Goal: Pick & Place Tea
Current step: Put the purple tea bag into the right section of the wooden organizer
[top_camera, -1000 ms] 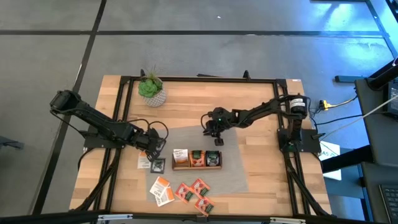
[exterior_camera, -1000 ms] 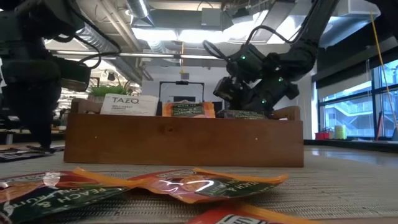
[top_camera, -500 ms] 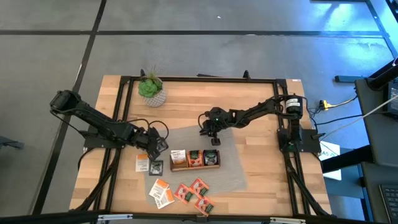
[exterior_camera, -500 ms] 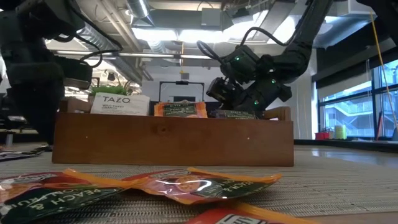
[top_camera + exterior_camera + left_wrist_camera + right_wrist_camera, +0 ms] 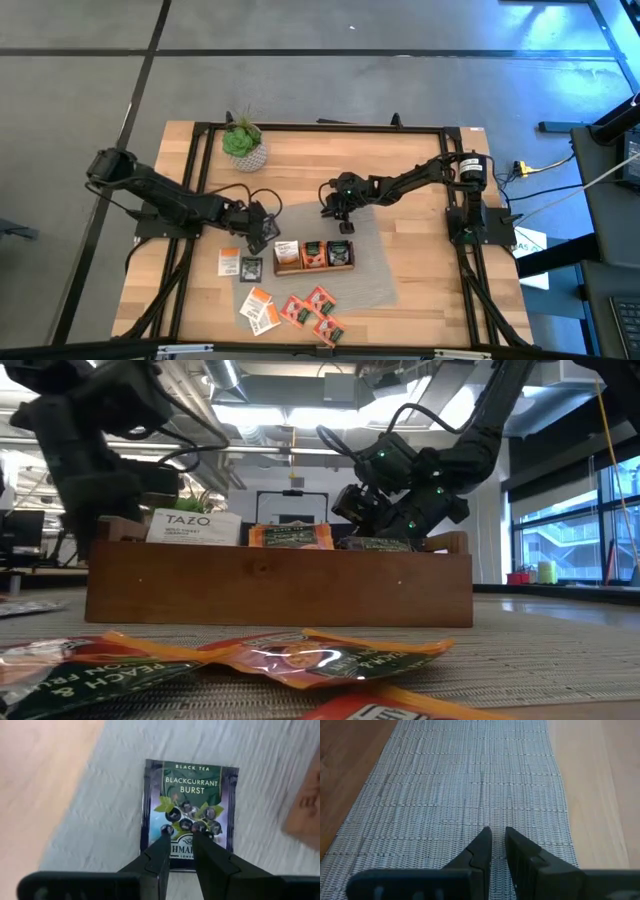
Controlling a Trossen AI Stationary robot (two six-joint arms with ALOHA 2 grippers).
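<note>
The left arm has swung in toward the wooden tray (image 5: 315,270) over the past second, and the tray itself has slid a little toward 9 o'clock. That puts the left gripper (image 5: 265,240) near the tray's 10 o'clock corner.

Its wrist view shows the left gripper's fingers a narrow slit apart with nothing between them. They hang over a dark blackcurrant sachet (image 5: 189,812) that lies flat on the grey mat (image 5: 370,285). From above, that dark sachet (image 5: 251,268) sits just off the tray's 10 o'clock corner. A white sachet (image 5: 230,263) lies at 9 o'clock of the tray, off the mat on the bare wood.

The shift looks like a line-up for a pick rather than a finished one, since the dark sachet is not yet lifted. The tray's three compartments already hold tea: white (image 5: 289,250), orange (image 5: 317,254) and dark (image 5: 342,254).

A loose heap of orange and red sachets (image 5: 305,308) waits at the tray's 6 to 7 o'clock, so much of the job appears to remain.

The right gripper (image 5: 342,228) waits over the mat at the tray's 12 o'clock, its fingers drawn almost together and empty.
</note>
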